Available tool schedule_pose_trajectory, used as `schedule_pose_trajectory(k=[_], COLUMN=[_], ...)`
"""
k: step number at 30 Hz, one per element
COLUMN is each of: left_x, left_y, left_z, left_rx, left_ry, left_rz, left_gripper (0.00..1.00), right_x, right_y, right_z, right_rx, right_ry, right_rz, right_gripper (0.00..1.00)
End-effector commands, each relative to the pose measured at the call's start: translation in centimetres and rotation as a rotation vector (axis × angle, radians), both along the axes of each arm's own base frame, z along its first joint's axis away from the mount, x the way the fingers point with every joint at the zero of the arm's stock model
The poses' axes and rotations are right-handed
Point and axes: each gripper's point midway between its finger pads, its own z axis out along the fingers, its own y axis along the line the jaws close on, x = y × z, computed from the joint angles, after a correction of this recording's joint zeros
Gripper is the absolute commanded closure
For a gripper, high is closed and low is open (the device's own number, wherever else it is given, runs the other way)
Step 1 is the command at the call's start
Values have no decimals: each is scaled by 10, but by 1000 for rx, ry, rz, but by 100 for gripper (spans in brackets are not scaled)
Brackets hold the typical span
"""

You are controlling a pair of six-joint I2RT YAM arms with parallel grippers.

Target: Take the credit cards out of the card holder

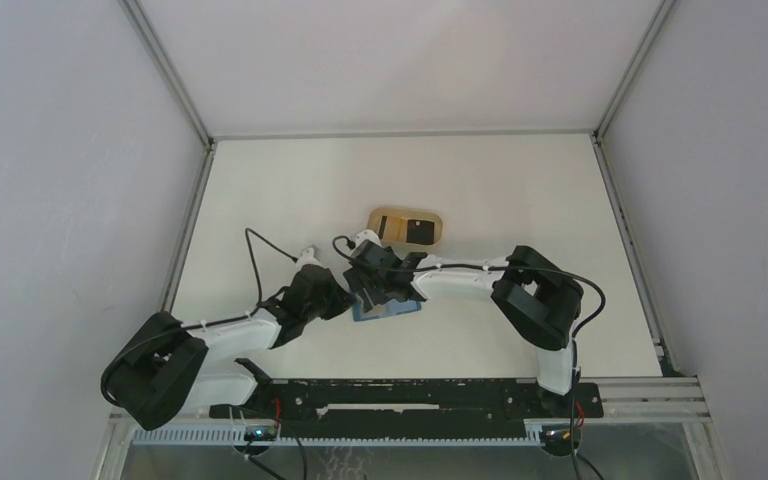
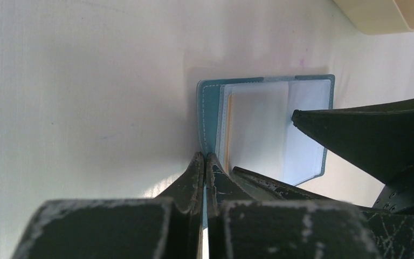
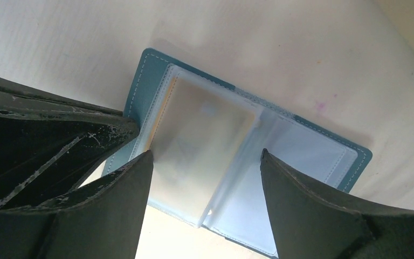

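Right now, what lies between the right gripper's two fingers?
The open card holder, its clear sleeve showing a tan credit card, lies between the spread fingers of the right gripper; the right wrist view shows it.

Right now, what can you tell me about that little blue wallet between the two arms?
It's a small teal card holder lying open on the white table, pale blue inside with frosted plastic sleeves; a tan card shows through one. The left gripper is shut on its teal edge, and the right gripper hangs open over the sleeves.
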Motion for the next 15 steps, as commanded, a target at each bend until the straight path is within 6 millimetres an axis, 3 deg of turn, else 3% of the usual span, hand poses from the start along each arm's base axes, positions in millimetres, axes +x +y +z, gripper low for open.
schedule_pose_trajectory(k=[1, 9, 15], left_x=[-2, -3, -4], left_y=[5, 5, 6], left_z=[-7, -9, -10], left_rx=[26, 24, 26], left_ry=[14, 16, 20], left_rz=[3, 3, 3], left_gripper=[100, 100, 100], right_x=[4, 11, 18], right_y=[-17, -35, -62], right_z=[2, 10, 11], right_rx=[-90, -104, -145], right_ry=[-48, -65, -88], right_rz=[5, -24, -60], right_gripper=[19, 15, 10])
